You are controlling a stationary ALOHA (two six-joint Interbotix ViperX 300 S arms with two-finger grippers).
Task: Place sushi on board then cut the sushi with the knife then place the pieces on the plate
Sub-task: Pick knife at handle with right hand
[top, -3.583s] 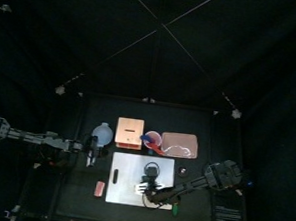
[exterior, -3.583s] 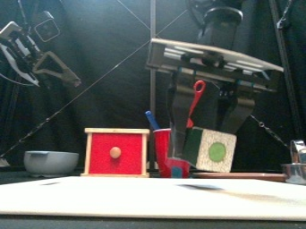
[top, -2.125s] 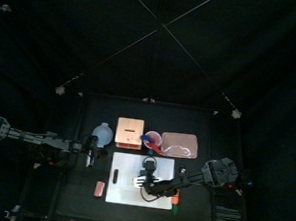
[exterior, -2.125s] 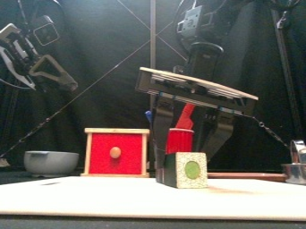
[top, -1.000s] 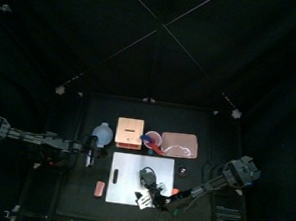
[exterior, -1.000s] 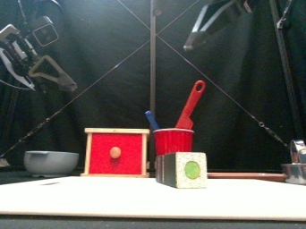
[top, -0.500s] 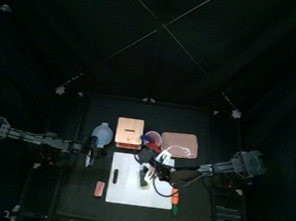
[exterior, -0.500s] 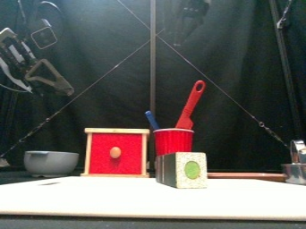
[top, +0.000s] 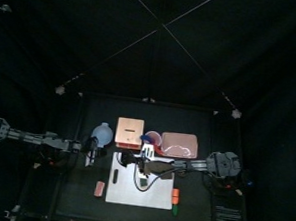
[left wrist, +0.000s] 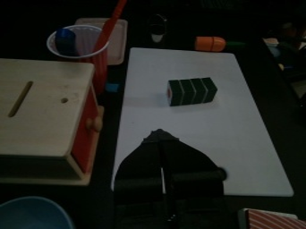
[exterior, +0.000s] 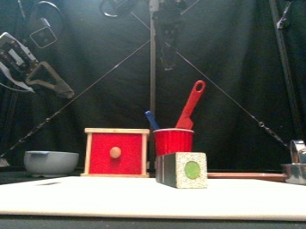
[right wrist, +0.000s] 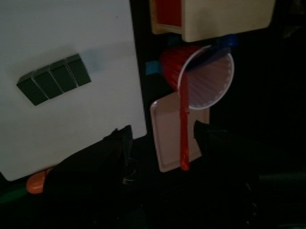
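The dark green sushi roll (exterior: 182,169) stands whole on the white board (exterior: 153,199), also seen from above (top: 144,173) and in both wrist views (left wrist: 191,89) (right wrist: 54,79). Behind it the red cup (exterior: 174,141) holds the red knife (exterior: 191,100) and the blue knife (exterior: 152,119). My right gripper (right wrist: 162,154) is open, high over the cup (right wrist: 198,72) and the red knife's handle (right wrist: 187,134), holding nothing. The pink tray (top: 178,144) lies right of the cup. My left gripper (left wrist: 167,161) rests shut at the board's left side (top: 90,153).
The wooden box with its red drawer front (exterior: 116,152) stands left of the cup, and the blue-grey bowl (exterior: 52,162) sits further left. A small orange toy (top: 175,194) lies at the board's right edge and a reddish one (top: 99,187) at its left.
My right gripper lowered the sushi roll onto the board, let it go, rose and swung back over the red cup. The left arm has stayed still.
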